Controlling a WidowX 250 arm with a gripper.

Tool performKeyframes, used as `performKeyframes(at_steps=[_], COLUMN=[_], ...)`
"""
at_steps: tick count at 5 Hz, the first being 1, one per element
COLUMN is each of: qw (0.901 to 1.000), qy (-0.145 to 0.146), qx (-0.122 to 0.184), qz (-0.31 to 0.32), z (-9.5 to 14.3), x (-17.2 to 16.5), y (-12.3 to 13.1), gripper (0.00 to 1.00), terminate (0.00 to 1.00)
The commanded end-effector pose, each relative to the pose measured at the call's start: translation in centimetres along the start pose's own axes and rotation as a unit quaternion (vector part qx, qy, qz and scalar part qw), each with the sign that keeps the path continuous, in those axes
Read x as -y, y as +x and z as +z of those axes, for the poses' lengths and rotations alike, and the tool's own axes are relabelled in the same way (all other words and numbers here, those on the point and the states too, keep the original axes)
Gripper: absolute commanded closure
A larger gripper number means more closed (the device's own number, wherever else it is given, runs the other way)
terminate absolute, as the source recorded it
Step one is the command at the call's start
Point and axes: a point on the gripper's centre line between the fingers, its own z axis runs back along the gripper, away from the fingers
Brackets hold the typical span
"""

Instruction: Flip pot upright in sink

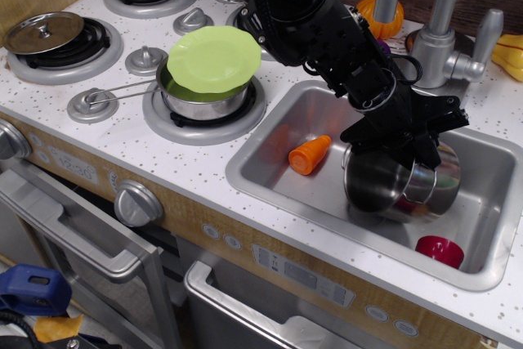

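The large shiny steel pot (428,191) is in the right half of the silver-grey sink (263,176). It lies tilted on its side, its dark open mouth facing front-left, and a wire loop handle shows on its near side. My black gripper (406,151) comes down from the upper left and is shut on the pot's upper rim, with one finger on each side of the wall. I cannot tell whether the pot's lower edge touches the sink floor.
An orange carrot (309,154) lies on the sink floor at left. A red cup (440,251) sits at the front right corner. A smaller pot with a green plate (214,59) stands on the burner at left. The faucet (437,34) rises behind the sink.
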Motion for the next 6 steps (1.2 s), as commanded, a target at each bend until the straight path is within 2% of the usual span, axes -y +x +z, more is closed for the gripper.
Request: performKeyframes(at_steps=[1,2,3,4,5,6], qw=[0.9993,0.9974,0.987,0.9792,0.975,0.9754], qy=[0.026,0.038,0.103,0.15,0.165,0.146], qx=[0.009,-0.053,-0.117,-0.131,-0.144,-0.152], qz=[-0.026,-0.03,-0.037,-0.038,-0.038,-0.064], z=[0.1,0.7,1.8,2.7,3.0,3.0], x=[-2.7,-2.4,-0.7,0.6,1.4,1.8], y=[1.8,2.4,2.7,2.3,2.0,1.6], gripper=[1.0,1.0,0.0,0.0,0.0,0.0], terminate=[0.0,0.0,0.0,0.0,0.0,0.0])
